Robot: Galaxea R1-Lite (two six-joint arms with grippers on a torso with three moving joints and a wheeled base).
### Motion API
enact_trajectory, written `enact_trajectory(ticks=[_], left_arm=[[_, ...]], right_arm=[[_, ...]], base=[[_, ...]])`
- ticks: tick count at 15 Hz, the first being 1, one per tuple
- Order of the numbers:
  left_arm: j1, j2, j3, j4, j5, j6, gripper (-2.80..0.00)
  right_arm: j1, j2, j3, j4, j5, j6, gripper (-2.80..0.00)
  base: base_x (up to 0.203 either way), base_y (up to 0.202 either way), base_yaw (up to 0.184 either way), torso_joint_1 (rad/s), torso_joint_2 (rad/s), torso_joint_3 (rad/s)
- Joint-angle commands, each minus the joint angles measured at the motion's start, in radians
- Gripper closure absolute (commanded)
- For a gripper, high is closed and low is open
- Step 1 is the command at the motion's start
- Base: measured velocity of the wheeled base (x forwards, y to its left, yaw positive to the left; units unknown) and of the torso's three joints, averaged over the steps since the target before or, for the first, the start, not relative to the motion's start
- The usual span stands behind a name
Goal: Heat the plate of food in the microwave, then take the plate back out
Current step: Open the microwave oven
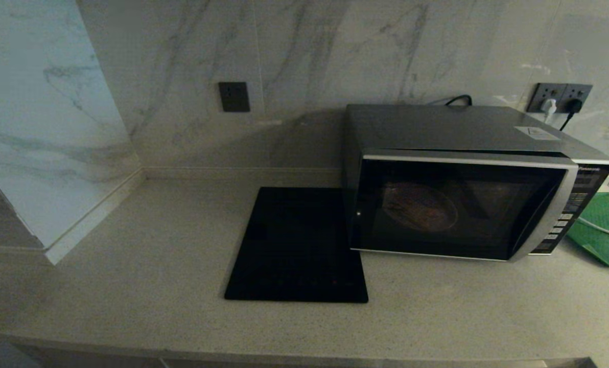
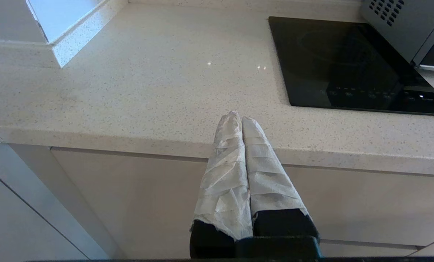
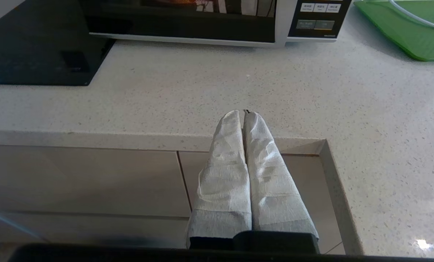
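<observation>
The silver-and-black microwave (image 1: 463,194) stands on the counter at the right with its dark glass door closed. Through the glass a round plate of food (image 1: 419,207) shows dimly inside, lit reddish. Neither arm appears in the head view. My left gripper (image 2: 239,118) hangs shut and empty over the counter's front edge, left of the black cooktop. My right gripper (image 3: 244,114) is shut and empty too, over the front edge before the microwave (image 3: 217,22), well short of its door and button panel (image 3: 319,18).
A flat black induction cooktop (image 1: 297,245) lies on the counter against the microwave's left side. A green tray (image 1: 603,230) with a white cable sits to the right of the microwave. Marble walls close the back and left. Cabinet fronts lie below the counter edge (image 2: 129,140).
</observation>
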Motion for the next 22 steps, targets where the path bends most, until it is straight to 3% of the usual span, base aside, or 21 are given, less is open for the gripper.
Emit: enact_trajectory(ticks=[1, 4, 22], left_arm=[[0.0, 0.0, 0.0, 0.0, 0.0, -0.001, 0.0], [0.0, 0.0, 0.0, 0.0, 0.0, -0.001, 0.0], [0.001, 0.0, 0.0, 0.0, 0.0, -0.001, 0.0]], right_arm=[[0.0, -0.001, 0.002, 0.001, 0.0, 0.02, 0.0], [0.0, -0.001, 0.002, -0.003, -0.003, 0.071, 0.0], [0.0, -0.001, 0.002, -0.003, -0.003, 0.071, 0.0]], base=[[0.0, 0.0, 0.0, 0.0, 0.0, 0.0], [0.0, 0.0, 0.0, 0.0, 0.0, 0.0], [0.0, 0.0, 0.0, 0.0, 0.0, 0.0]])
